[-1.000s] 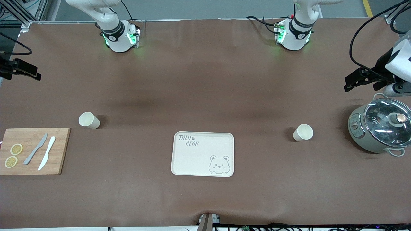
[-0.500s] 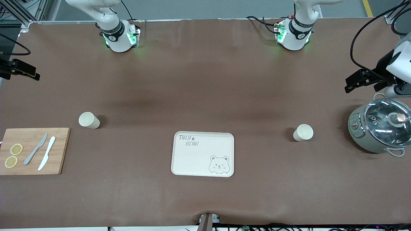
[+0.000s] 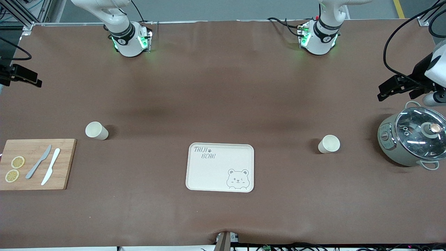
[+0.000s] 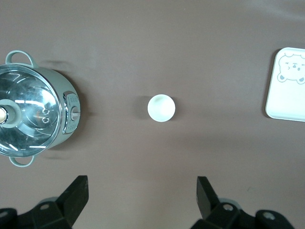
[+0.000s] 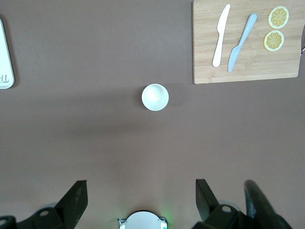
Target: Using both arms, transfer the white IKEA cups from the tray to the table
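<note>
- Table (image 3: 223,87), covered in brown cloth, is carrying everything; both arm bases are sitting along its edge farthest from the front camera.
- Left arm is hanging high over its own end of the table, with the pot off to one side; the left gripper (image 3: 397,87) is holding its fingers (image 4: 76,191) spread wide, with nothing between them.
- Right arm is hanging high over its own end of the table; the right gripper (image 3: 24,76) is showing at the frame edge, its fingers (image 5: 74,198) likewise spread wide and gripping nothing.
- Cream bear-print tray (image 3: 216,170) is lying flat mid-table, nearer the front camera than either cup, with nothing on it.
- Grey-green pot (image 3: 393,146) with a glass lid (image 3: 418,132) is sitting at the left arm's end.
- Wooden cutting board (image 3: 66,164) is lying at the right arm's end, carrying a grey knife (image 3: 38,162), a white knife (image 3: 51,166) and two lemon slices (image 3: 14,168).
- One white cup (image 3: 329,144) is standing upright between tray and pot, well apart from both; the left wrist view is looking straight down into it.
- Second white cup (image 3: 96,130) is standing upright just beside the board's corner, slightly farther from the front camera than the board, well apart from the tray.
</note>
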